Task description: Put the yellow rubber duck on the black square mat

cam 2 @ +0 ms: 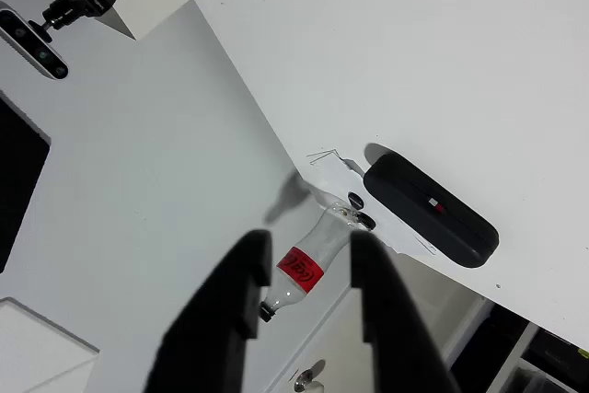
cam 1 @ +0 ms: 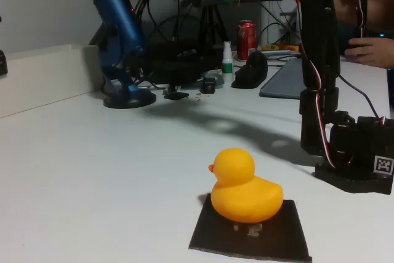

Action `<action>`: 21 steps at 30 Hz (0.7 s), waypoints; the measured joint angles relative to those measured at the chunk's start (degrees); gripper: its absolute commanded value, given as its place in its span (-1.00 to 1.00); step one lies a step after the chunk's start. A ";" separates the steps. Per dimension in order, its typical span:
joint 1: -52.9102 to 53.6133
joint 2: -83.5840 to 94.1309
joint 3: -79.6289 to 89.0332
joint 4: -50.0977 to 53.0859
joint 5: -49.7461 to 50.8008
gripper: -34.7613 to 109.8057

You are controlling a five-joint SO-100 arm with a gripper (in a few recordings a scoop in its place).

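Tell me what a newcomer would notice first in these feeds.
The yellow rubber duck stands out most, sitting on the black square mat low in the fixed view's centre. Behind it on the left stands a big blue microphone. In the wrist view, the nearly closed claw frames a clear red-labelled bottle.

Matte black throughout: a tall, blocky arm (cam 1: pixel 320 60) at the right of the fixed view, built of boxy servo housings stacked into segments. Red, white and black cables running down its side, looped loosely near the lower joint. Wide black base (cam 1: pixel 357 180) on the counter, bearing a small square black-and-white fiducial tag (cam 1: pixel 383 165) at its right corner. Two plain black fingers (cam 2: pixel 250 296) in the wrist view, smooth-faced, rounded at the tips, parted by a narrow gap.
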 measured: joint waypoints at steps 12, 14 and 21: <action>-5.98 1.41 2.64 -0.09 0.70 -0.40; -6.42 1.41 3.25 -0.18 1.76 -0.40; -6.50 1.41 3.78 -0.18 2.11 -0.40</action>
